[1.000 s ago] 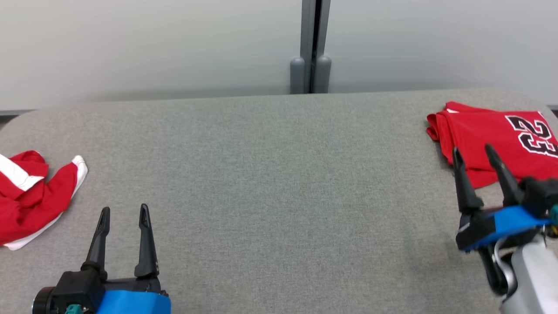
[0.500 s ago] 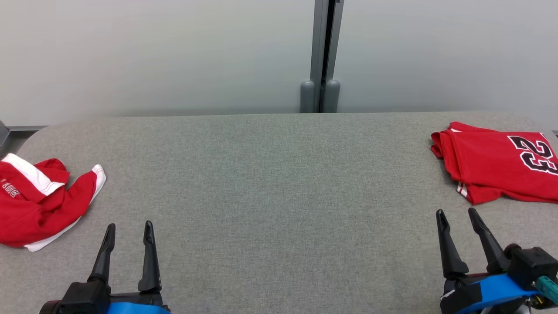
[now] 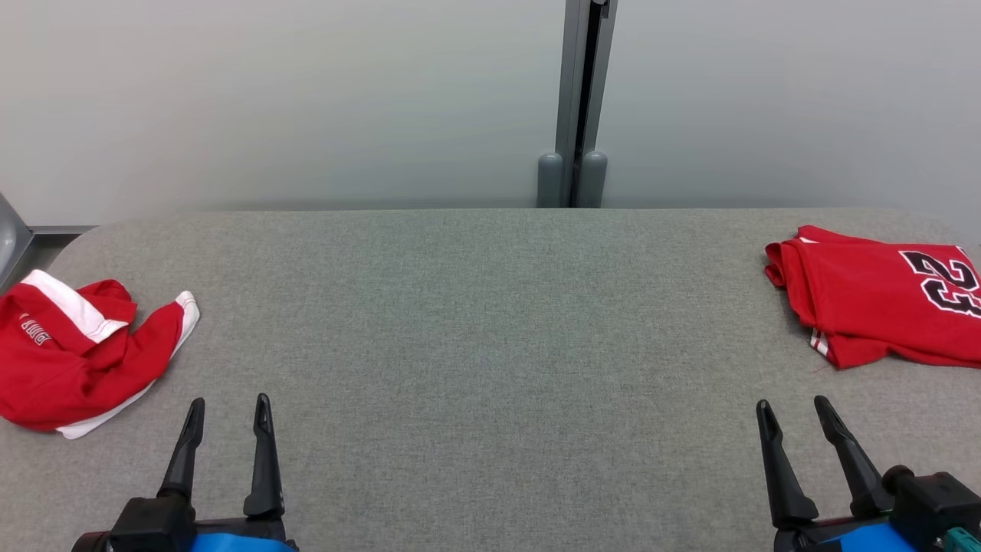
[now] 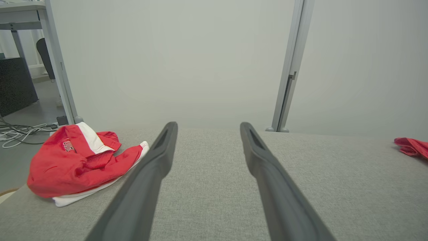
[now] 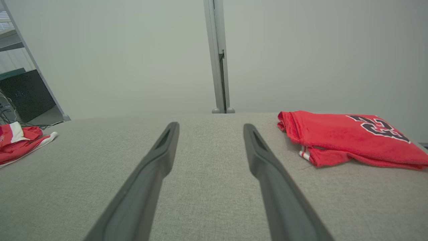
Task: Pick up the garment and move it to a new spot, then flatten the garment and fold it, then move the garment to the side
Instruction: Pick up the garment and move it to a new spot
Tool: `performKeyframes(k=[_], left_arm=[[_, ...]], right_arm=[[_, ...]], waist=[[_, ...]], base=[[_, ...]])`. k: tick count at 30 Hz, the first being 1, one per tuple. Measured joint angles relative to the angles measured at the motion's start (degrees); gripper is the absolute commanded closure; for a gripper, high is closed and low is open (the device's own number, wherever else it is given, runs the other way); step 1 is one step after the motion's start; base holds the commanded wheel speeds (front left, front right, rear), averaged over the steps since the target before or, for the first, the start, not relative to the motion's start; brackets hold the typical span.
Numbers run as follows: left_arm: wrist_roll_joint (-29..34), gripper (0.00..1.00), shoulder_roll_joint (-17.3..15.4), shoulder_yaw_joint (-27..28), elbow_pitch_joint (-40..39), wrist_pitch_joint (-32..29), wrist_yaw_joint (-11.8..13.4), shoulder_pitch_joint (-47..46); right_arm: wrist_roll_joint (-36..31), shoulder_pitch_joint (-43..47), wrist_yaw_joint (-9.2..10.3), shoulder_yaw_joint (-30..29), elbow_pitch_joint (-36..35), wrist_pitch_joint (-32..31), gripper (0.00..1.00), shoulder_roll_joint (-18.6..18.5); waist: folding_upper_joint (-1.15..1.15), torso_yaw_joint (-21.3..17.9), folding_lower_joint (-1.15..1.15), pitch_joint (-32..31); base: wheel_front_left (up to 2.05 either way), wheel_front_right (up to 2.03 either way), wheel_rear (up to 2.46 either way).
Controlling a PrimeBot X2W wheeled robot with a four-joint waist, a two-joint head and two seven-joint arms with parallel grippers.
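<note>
Two garments are laid on the grey tabletop, well apart from each other. At the right end, near the far edge, a folded red jersey is placed flat. A black number 23 with a white outline is shown on its upper side, and a small red and white striped trim is seen at its near left corner. At the left end a crumpled red garment with white bands is lying in a loose heap; the small lettering on it cannot be read.

The left hand is held at the lower left of the head view, over the tabletop, near the crumpled red garment but apart from it. Its two dark fingers are spread apart and nothing is gripped between them. The right hand is held at the lower right, near the front edge of the folded red jersey and not touching it. Its fingers are also spread wide, and nothing is gripped.

Behind the tabletop a pale wall is seen, divided by a grey vertical post. In the left wrist view some cables are seen on the floor beyond the left end.
</note>
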State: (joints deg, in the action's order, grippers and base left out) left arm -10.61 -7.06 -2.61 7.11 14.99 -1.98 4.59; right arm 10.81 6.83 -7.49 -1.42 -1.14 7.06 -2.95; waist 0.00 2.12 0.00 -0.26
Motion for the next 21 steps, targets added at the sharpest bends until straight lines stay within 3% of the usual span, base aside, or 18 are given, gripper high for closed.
performKeyframes(k=[21], left_arm=[[-0.41,0.0,-0.4,-0.16,0.38,0.0,0.87,-0.03]], right_arm=[[1.3,0.58,0.01,-0.32,0.22,0.1,0.0,0.02]], waist=[[0.0,0.11,0.01,0.73]], base=[[0.0,0.0,0.0]])
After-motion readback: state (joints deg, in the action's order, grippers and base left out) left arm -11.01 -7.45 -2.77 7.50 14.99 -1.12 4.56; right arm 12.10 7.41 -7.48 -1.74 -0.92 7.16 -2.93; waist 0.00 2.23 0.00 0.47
